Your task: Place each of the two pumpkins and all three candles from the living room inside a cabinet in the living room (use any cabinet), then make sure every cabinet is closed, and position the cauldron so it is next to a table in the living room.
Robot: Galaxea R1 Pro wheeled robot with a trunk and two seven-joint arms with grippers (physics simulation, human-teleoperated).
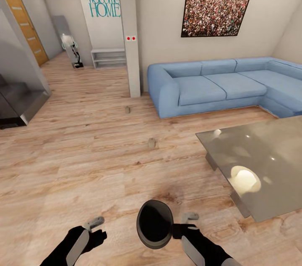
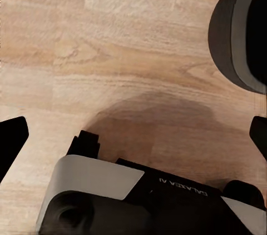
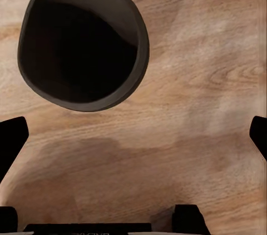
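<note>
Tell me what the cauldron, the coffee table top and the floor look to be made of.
Cauldron: matte black, probably cast metal; no shine.
Table top: greyish glass, glossy; it mirrors lights.
Floor: light wood planks, satin; grain and seams show.

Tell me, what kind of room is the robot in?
It looks like a living room in a home: there's a big blue sofa, a low glass coffee table, and a framed picture on the wall, all on a wooden floor.

Home living rm, blue sofa (image 1: 218, 85), "Welcome HOME" wall sign (image 1: 103, 4)
</note>
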